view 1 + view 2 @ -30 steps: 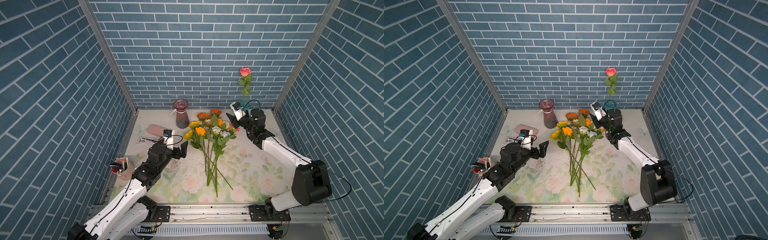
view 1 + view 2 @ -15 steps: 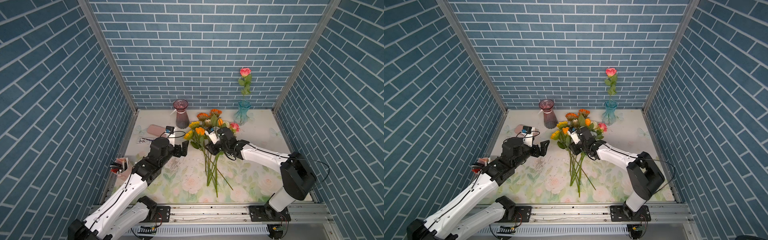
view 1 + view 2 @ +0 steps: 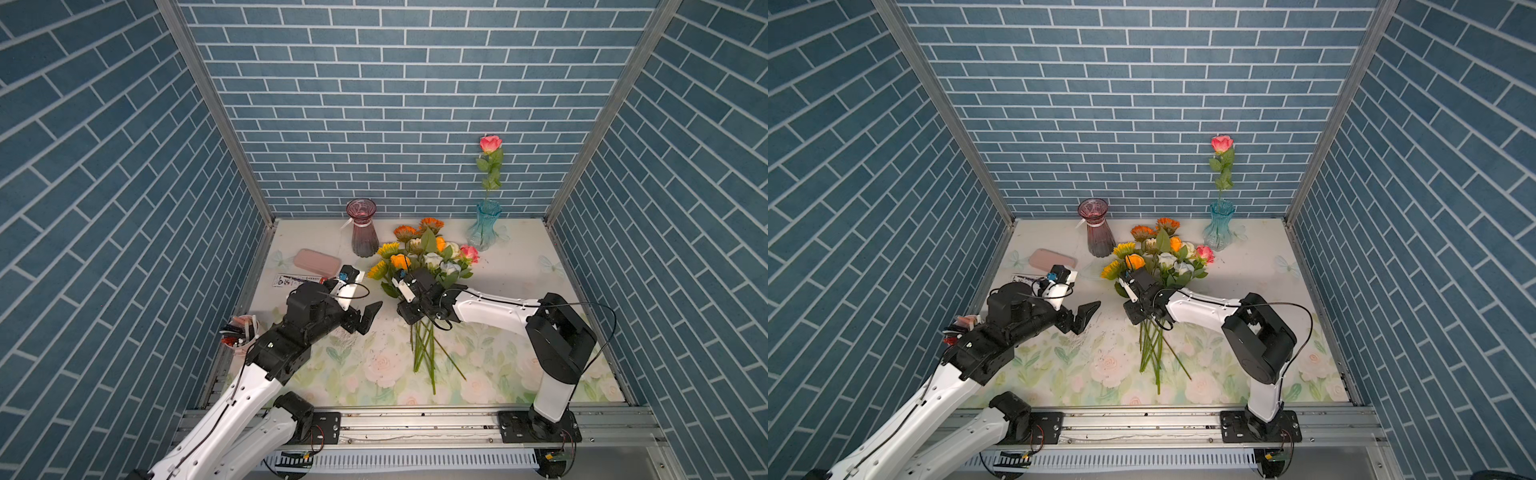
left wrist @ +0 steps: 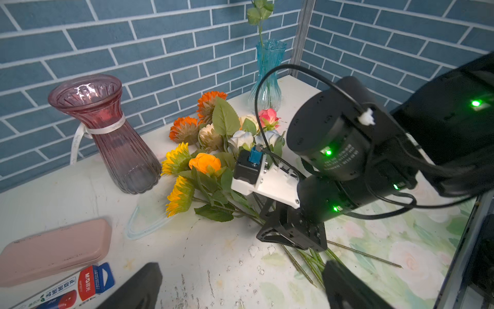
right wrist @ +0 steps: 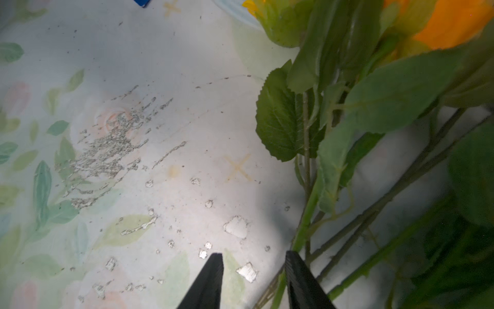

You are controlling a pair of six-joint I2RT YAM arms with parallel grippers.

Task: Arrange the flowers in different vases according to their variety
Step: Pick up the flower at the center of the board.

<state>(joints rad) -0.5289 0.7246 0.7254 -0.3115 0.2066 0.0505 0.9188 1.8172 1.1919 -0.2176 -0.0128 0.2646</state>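
Looking from the front rail toward the back wall, we see a desk [image 3: 519, 270] under a pale floral cloth, boxed in by blue brick panels. Nearest us, a bundle of flowers [image 3: 424, 353] lies flat on the cloth, with its green stem ends fanning our way and its heads pointing to the back.

Just past those ends, the left end effector [image 3: 369, 318] hovers over bare cloth left of the stems. Its jaws are spread wide and hold nothing. Beside it, the right end effector [image 5: 252, 254] is down over the stems where they bunch together. In the right wrist view its two dark fingers [image 5: 211, 278] stand partly apart, with cloth showing between them. One green stem runs just inside the finger on the bundle's side, and nothing is clamped.

At the desk's left edge stands a cup of pens [image 3: 241, 332].

Farther on come the heads of the bundle: yellow sunflowers [image 3: 388, 249], an orange rose [image 3: 400, 261], white roses [image 3: 432, 259], a lying pink rose [image 3: 469, 251] and, farthest, orange heads [image 3: 430, 224]. To their left lie a printed carton [image 4: 66, 289] and a flat pink case [image 3: 316, 262].

At the back, a plum vase [image 3: 363, 235] with a white tie at its neck stands upright. Well to its right, an aqua vase [image 3: 484, 226] holds one standing pink rose [image 3: 490, 143], tall against the wall.
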